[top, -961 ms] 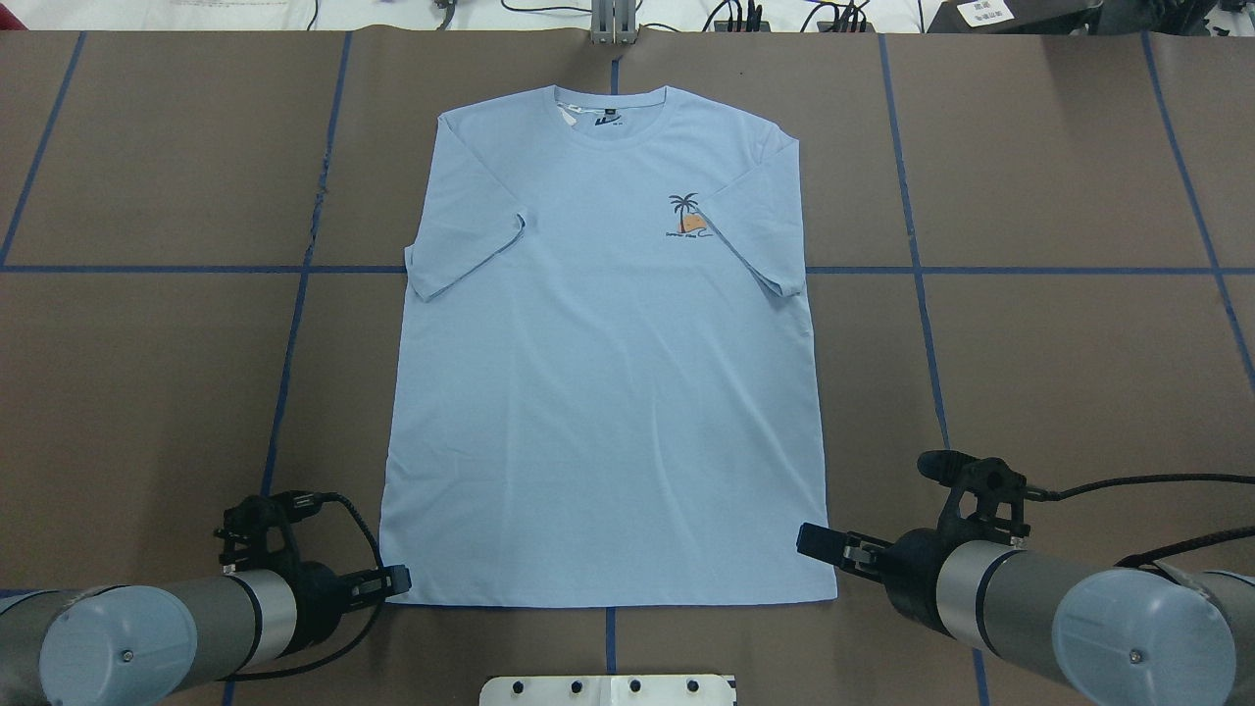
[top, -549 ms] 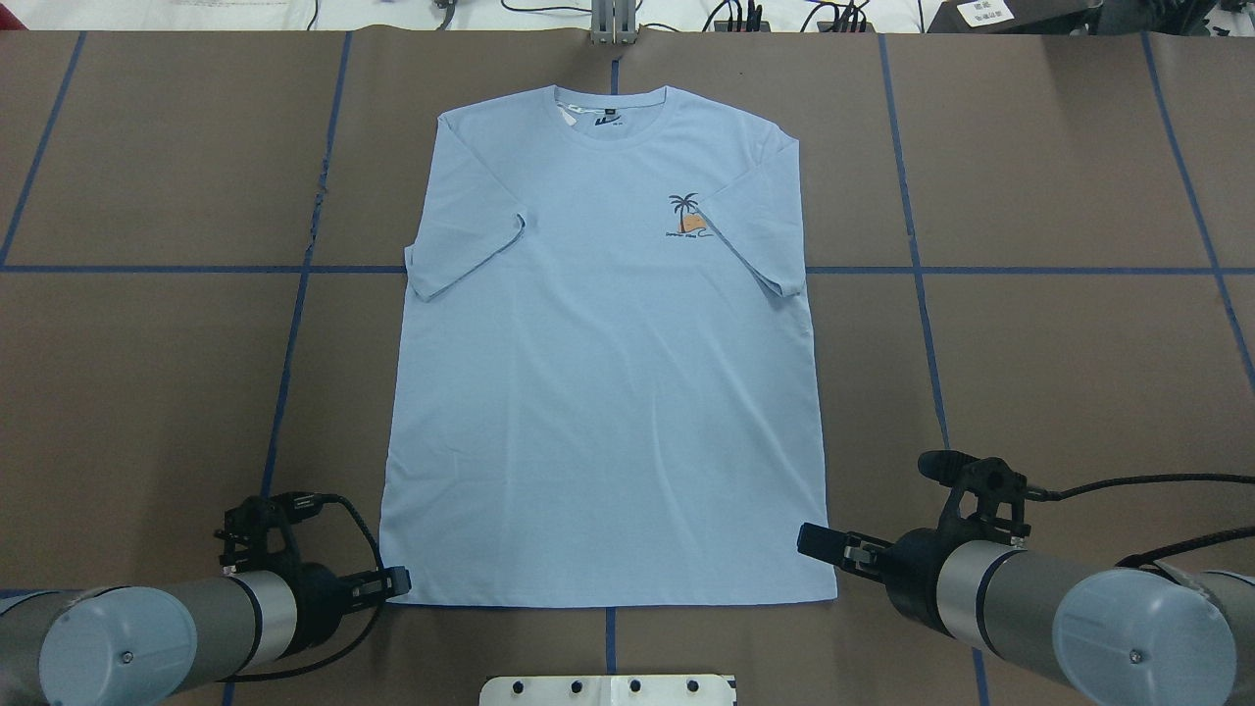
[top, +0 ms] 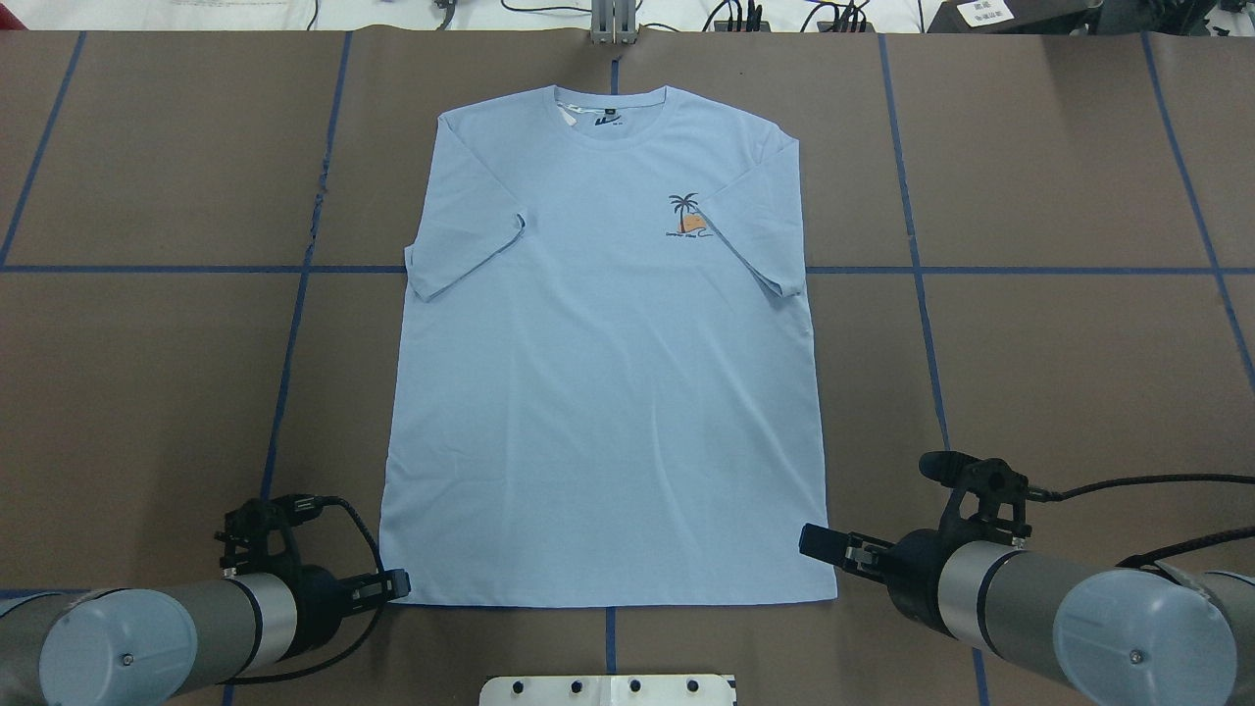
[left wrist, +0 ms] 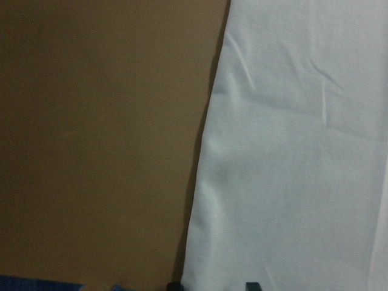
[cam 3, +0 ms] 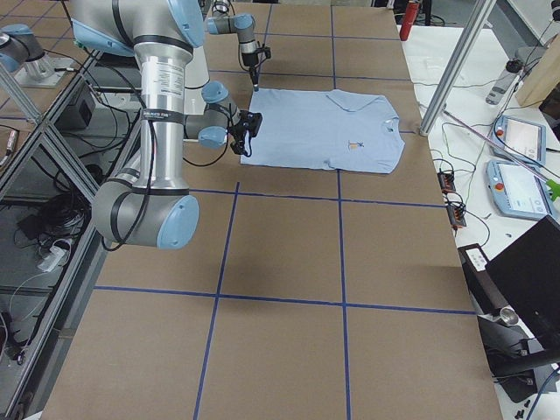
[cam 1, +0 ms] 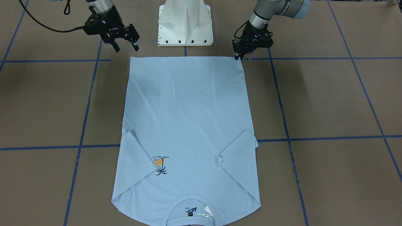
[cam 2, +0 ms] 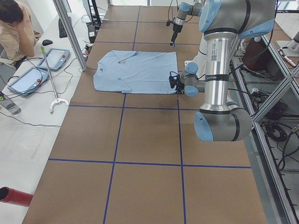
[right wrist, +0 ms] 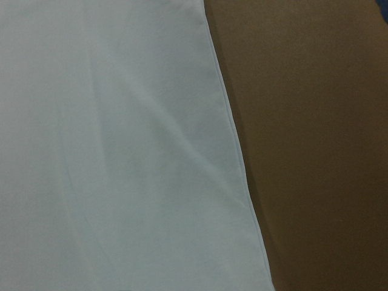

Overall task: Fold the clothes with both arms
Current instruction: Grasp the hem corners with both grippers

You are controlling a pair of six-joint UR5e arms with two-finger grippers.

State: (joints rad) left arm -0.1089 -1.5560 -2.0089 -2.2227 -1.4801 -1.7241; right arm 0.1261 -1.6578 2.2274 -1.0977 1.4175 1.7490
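The light blue T-shirt (top: 598,392) lies flat and face up on the brown table, collar at the far side and both sleeves folded inward. My left gripper (top: 397,585) sits low at the near left hem corner. In the front-facing view it (cam 1: 238,57) touches that corner. Its wrist view shows two fingertips (left wrist: 251,285) apart over the shirt's edge (left wrist: 291,182), and it is closing. My right gripper (cam 1: 126,48) is open, just off the near right hem corner and above the table. Its wrist view shows only cloth (right wrist: 109,151) and table.
The white pedestal base (cam 1: 185,22) stands at the near table edge between the arms. Blue tape lines (top: 294,324) cross the brown surface. A person (cam 2: 14,23) sits beyond the far edge beside tablets (cam 2: 53,58) and cables.
My left gripper has closed slightly at the hem corner. The right gripper has barely shifted. The shirt lies as before.
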